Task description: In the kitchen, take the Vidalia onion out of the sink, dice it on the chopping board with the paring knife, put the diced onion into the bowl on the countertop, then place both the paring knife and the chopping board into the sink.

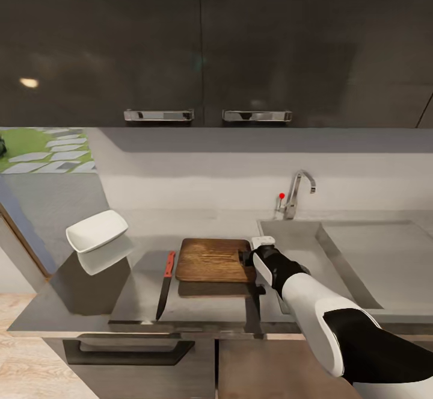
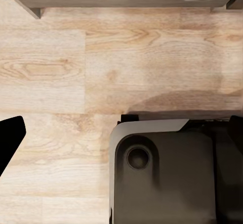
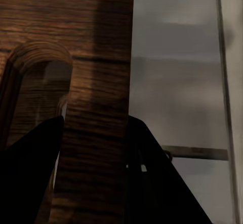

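- The head view took in the whole table [image 1: 361,254], a long glossy grey top under dark wall cabinets [image 1: 198,44] with two chrome handles.
- The sink [image 1: 288,233] was set into the table toward the right; the part of the basin in view held nothing I could make out, the arm hiding its near portion. The chrome tap [image 1: 297,191] with its red-tipped lever [image 1: 281,195] stood at its back edge.
- The right arm [image 1: 325,315] reached in from the lower right to the right end of the chopping board [image 1: 213,259].
- The board was held level a little above the table, between the knife and the sink, its long axis running left to right, its right end just beside the basin.
- The right wrist view showed what the head view did not: the board's end with the oval hole [image 3: 38,82], and the right pincer [image 3: 93,148] with one dark finger on either side of the strip of wood past the hole, apparently clamped on it.
- The left wrist view looked down at pale wooden floor [image 2: 101,62] and a dark part of the robot's base [image 2: 162,178]; both dark fingertips [image 2: 9,140] of the left pincer showed, wide apart.
- The white bowl [image 1: 96,230] sat tilted at the table's far left, empty, well apart from the board.
- The paring knife [image 1: 166,284] lay just left of the board, long axis front to back, red handle away from the robot, blade tip toward the table's front edge.
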Available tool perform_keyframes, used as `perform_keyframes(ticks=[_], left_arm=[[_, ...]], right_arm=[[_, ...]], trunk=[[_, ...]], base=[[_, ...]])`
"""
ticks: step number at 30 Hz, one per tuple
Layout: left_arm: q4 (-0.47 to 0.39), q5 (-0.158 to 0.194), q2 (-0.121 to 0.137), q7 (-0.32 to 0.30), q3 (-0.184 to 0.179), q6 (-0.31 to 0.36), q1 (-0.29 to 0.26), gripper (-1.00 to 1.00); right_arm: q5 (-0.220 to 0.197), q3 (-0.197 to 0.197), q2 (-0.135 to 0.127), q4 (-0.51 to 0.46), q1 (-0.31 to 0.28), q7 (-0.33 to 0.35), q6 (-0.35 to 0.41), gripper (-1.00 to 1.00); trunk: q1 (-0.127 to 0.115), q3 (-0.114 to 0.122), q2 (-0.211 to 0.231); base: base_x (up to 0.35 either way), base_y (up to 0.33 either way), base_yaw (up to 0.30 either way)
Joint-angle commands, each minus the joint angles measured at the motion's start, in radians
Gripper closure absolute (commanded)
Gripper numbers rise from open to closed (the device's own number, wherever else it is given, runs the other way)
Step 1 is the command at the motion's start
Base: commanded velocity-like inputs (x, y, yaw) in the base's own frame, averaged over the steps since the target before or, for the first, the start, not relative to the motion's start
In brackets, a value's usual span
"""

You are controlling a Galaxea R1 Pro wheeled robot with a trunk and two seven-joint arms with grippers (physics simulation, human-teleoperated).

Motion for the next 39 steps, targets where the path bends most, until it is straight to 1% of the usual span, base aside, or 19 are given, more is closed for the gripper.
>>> perform_keyframes(ticks=[1,27,30,33,35,39], left_arm=[[0.0,0.001,0.0,0.0,0.001,-0.002,0.0,-1.0],[-0.001,0.001,0.0,0.0,0.001,-0.002,0.0,-1.0],[-0.001,0.001,0.0,0.0,0.001,-0.002,0.0,-1.0],[-0.001,0.001,0.0,0.0,0.001,-0.002,0.0,-1.0],[-0.001,0.001,0.0,0.0,0.001,-0.002,0.0,-1.0],[-0.001,0.001,0.0,0.0,0.001,-0.003,0.0,-1.0]], right_arm=[[-0.004,0.006,0.0,-0.002,-0.001,-0.004,0.006,1.0],[-0.003,0.007,0.004,0.007,-0.001,-0.004,0.006,1.0],[-0.003,0.018,0.004,0.007,-0.001,-0.003,0.006,1.0],[-0.004,0.043,0.004,0.007,-0.001,-0.001,0.006,1.0],[-0.004,0.055,0.004,0.007,-0.001,0.013,0.006,1.0],[-0.004,0.062,0.004,0.007,-0.001,0.038,0.006,1.0]], trunk=[[0.001,-0.002,-0.002],[0.001,-0.002,-0.002],[0.001,-0.002,-0.002],[0.001,-0.002,-0.002],[0.001,-0.002,-0.002],[0.001,-0.002,-0.002]], base=[[0.007,-0.005,0.0],[0.0,-0.016,0.0],[0.0,0.0,0.0],[0.0,0.0,0.0],[0.0,0.0,0.0],[0.0,0.0,0.0]])
